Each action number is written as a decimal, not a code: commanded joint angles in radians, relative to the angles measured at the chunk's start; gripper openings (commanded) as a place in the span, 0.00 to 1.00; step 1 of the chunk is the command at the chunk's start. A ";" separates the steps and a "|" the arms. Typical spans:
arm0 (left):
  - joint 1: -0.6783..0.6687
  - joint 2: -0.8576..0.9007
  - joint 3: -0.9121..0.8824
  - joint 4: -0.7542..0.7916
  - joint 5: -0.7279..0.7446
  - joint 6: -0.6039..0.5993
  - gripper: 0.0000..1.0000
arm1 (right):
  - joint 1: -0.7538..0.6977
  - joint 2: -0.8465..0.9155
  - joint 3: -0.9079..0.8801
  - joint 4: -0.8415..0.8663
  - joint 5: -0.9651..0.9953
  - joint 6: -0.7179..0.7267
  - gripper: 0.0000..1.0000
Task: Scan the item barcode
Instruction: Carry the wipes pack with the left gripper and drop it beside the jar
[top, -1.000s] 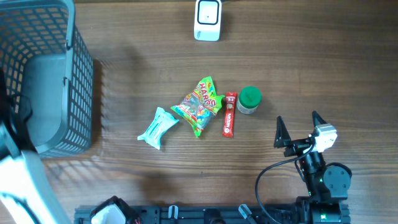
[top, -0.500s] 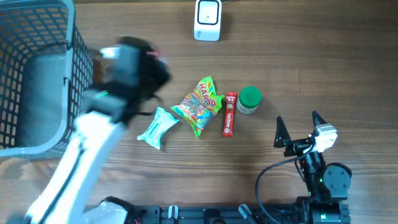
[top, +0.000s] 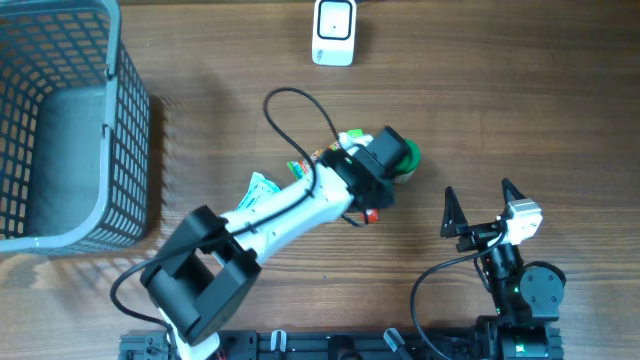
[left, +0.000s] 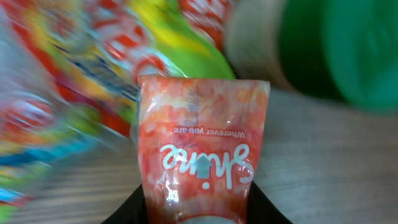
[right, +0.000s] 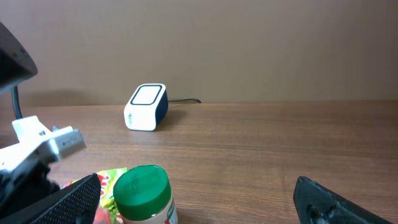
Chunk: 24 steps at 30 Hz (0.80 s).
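Wood-grain bench (top: 520, 110), tan wall (right: 249, 43) behind. Glossy red sachet (left: 200, 155) sits between crinkly candy bag (left: 62, 93) and round green-lidded jar (top: 405, 160). The left claw (top: 368, 190) straddles it, grip unclear; right claw (top: 478, 190) wide open.

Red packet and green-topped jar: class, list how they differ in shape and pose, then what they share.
The red packet is flat and slim; the jar is round. The packet lies down; the jar stands upright. The packet bears white writing; the jar's top is plain green. Both rest on the wooden table, side by side.
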 joint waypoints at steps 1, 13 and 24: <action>-0.067 0.023 -0.003 0.014 -0.047 0.013 0.33 | 0.005 0.001 -0.001 0.002 0.010 -0.009 1.00; -0.085 0.092 -0.013 0.042 -0.062 0.063 0.56 | 0.005 0.001 -0.001 0.002 0.010 -0.009 1.00; 0.004 0.038 -0.029 -0.013 -0.171 0.066 0.73 | 0.005 0.001 -0.001 0.002 0.010 -0.009 1.00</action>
